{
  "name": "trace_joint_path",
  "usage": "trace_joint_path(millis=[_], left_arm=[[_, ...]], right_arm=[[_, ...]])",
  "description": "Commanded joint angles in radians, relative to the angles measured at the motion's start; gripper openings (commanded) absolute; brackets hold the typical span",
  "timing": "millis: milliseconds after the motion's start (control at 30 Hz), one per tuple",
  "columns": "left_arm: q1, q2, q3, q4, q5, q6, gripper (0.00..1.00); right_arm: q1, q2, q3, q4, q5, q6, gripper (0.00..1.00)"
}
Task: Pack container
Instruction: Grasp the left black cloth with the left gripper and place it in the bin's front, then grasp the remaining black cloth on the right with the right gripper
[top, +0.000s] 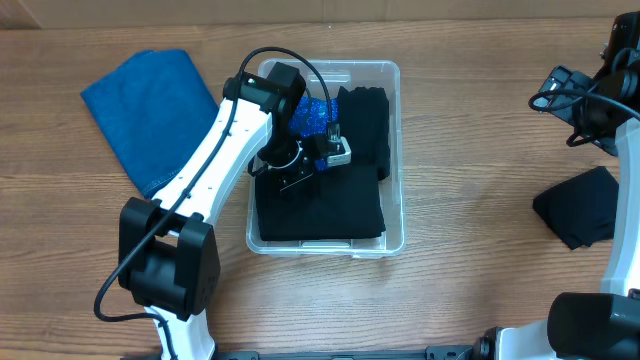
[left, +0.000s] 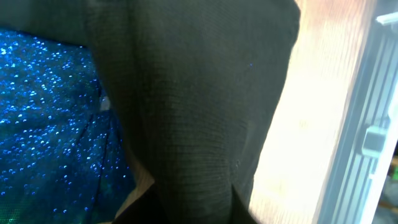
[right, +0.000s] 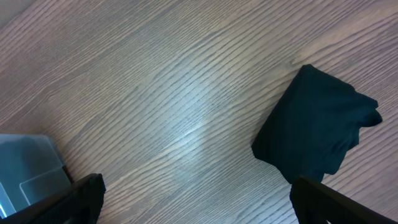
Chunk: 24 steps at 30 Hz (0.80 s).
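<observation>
The wooden tabletop fills the overhead frame. The container sits on it midway across, from the upper part to the middle. A plain blue cloth lies flat at the upper left, apart from the container. Inside the container, black cloth covers the lower part and more runs up the right side, with a glittery blue cloth toward the top. A dark folded cloth lies at the right edge. My left pincer is down in the container over the black cloth; it is nearly shut. My right pincer hangs released above bare tabletop, spread wide, grasping nothing.
</observation>
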Motion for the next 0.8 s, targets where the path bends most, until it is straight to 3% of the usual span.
trace_joint_path(millis=[0,33,233,300,333,433,633,767], left_arm=[[0.000,0.014,0.028,0.007,0.053,-0.001,1.00],[0.000,0.014,0.029,0.012,0.052,-0.001,1.00],[0.027,0.013,0.257,0.027,-0.043,-0.300,1.00],[0.047,0.007,0.402,0.030,-0.192,-0.432,1.00],[0.069,0.002,0.505,0.030,-0.373,-0.569,1.00],[0.145,0.002,0.652,0.002,-0.596,-0.814,1.00],[0.394,0.003,0.708,-0.045,-0.365,-1.015,1.00],[0.537,0.005,0.702,-0.045,-0.284,-1.062,1.00]], right_arm=[[-0.002,-0.004,0.011,0.006,0.011,-0.006,1.00],[-0.002,-0.004,0.011,0.006,0.011,-0.006,1.00],[-0.002,-0.004,0.011,0.005,0.011,-0.006,1.00],[-0.006,-0.004,0.011,-0.002,0.014,0.011,1.00],[-0.028,-0.006,0.011,-0.014,0.034,0.097,1.00],[-0.149,-0.012,0.011,-0.042,0.003,0.261,1.00],[-0.448,-0.009,-0.089,-0.028,-0.126,0.256,1.00],[-0.597,-0.009,-0.336,0.094,-0.197,0.199,1.00]])
